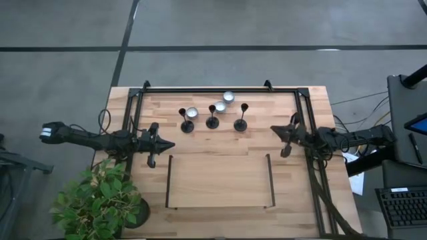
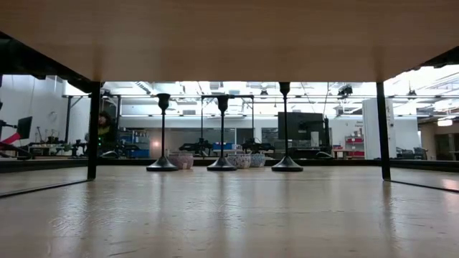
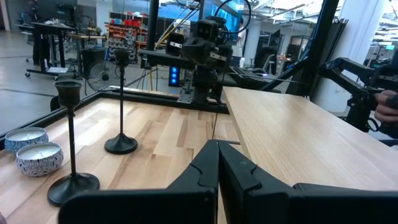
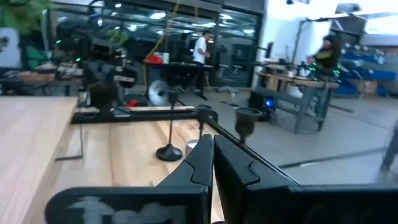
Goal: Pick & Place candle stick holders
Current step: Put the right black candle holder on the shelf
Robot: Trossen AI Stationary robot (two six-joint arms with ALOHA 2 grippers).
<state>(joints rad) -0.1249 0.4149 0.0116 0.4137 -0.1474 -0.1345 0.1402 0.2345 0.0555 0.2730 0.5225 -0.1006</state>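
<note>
Three black candle stick holders stand upright on their round bases in a row at the table's far middle: left [image 1: 187,125], middle [image 1: 212,122], right [image 1: 241,124]. They also show in the low view [image 2: 163,163] [image 2: 222,163] [image 2: 286,163]. My left gripper [image 1: 168,144] is shut and empty at the table's left side. My right gripper [image 1: 275,129] is shut and empty at the right side. Both stand well apart from the holders.
Three white tealight candles in round patterned tins [image 1: 192,113] [image 1: 220,107] [image 1: 229,97] sit among and behind the holders. A black frame [image 1: 220,89] borders the table's far, left and right sides. Two thin black uprights [image 1: 169,181] [image 1: 271,180] stand nearer. A potted plant [image 1: 100,203] is at the near left corner.
</note>
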